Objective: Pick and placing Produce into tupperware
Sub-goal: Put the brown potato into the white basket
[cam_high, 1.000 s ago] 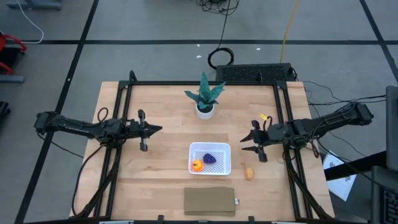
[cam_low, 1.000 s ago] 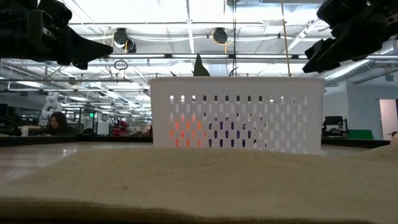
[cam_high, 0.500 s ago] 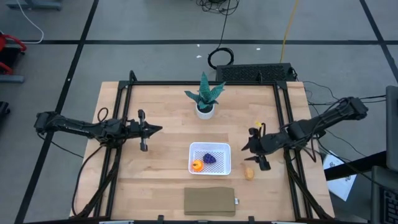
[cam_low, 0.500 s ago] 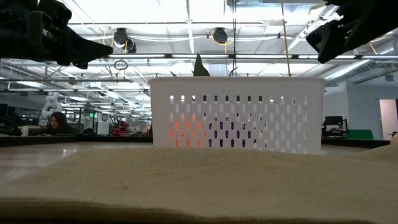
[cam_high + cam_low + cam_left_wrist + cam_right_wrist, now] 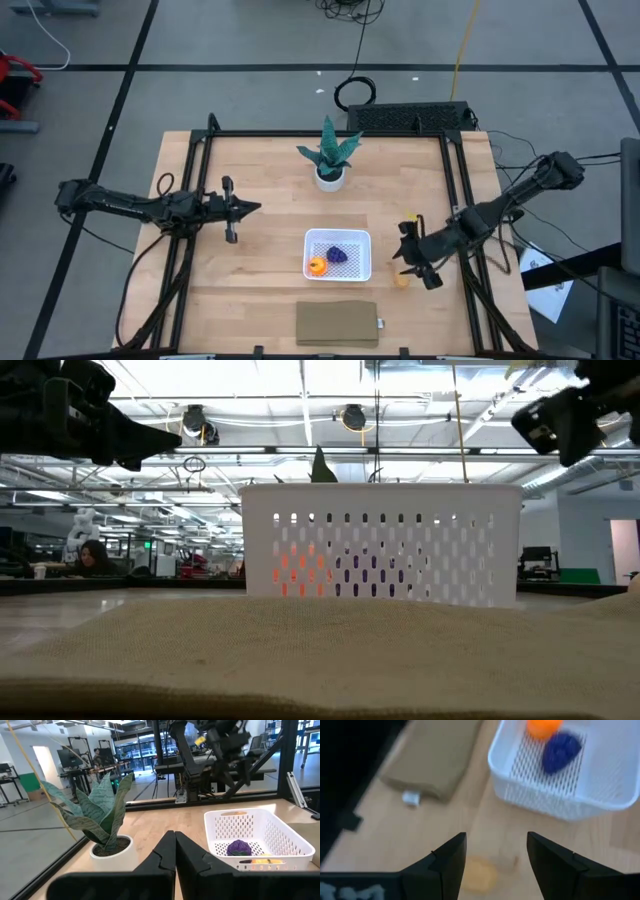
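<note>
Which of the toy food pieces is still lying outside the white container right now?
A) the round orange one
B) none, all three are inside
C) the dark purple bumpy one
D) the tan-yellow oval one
D. The tan-yellow oval piece lies on the bare wood beside the white container, under the open right gripper, while the orange piece and the purple piece sit inside it.

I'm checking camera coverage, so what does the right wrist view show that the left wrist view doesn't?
Only the right wrist view shows the tan piece on bare table just ahead of the open right gripper, plus the brown slab. Only the left wrist view shows the potted plant and the shut left gripper. Both show the white container holding the purple piece and the orange piece.
</note>
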`<state>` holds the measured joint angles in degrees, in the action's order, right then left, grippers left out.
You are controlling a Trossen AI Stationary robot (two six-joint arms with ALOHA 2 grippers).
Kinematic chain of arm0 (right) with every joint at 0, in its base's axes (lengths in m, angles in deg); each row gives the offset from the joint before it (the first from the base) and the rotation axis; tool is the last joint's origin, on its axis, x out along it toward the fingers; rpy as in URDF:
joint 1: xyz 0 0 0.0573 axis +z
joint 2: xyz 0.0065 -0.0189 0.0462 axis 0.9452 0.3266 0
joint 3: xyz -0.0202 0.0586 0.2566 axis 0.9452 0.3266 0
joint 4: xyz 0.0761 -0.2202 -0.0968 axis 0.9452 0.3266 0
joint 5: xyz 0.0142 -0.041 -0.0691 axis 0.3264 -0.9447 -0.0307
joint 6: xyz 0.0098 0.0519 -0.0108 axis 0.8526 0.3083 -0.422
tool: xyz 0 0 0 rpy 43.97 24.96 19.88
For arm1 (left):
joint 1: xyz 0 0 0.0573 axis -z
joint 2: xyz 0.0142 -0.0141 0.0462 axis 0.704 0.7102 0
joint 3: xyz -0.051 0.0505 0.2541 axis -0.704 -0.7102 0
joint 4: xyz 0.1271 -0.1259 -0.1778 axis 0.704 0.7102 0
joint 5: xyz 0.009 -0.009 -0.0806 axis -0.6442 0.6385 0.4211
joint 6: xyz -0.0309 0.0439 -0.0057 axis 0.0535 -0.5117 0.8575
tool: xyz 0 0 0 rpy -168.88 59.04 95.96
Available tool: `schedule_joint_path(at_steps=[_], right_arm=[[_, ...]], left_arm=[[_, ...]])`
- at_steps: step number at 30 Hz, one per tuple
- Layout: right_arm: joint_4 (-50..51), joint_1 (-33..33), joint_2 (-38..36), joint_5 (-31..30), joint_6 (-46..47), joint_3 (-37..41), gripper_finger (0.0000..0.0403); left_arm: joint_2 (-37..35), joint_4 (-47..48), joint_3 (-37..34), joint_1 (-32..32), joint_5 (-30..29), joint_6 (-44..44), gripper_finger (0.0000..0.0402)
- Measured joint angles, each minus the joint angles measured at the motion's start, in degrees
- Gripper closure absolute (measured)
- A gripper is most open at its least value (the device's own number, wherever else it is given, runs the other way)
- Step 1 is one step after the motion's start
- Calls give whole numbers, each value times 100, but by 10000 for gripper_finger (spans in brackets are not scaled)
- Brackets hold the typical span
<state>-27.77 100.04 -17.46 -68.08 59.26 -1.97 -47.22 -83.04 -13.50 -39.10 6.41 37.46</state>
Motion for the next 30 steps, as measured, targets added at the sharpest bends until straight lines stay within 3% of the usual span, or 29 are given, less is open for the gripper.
schedule_joint_path(at_steps=[6,11,19,24,30], right_arm=[[257,114,626,-163,425,0,200],[575,114,923,-144,699,1,175],[545,140,825,-105,1480,2,121],[554,187,761,430,1958,2,109],[367,426,761,464,1455,2,109]], left_arm=[[0,-2,0,0,-3,-2,401],[0,-2,0,2,-91,-4,401],[0,-3,0,0,-96,-4,401],[0,2,0,0,-96,-4,401],[0,5,0,2,-96,-4,401]])
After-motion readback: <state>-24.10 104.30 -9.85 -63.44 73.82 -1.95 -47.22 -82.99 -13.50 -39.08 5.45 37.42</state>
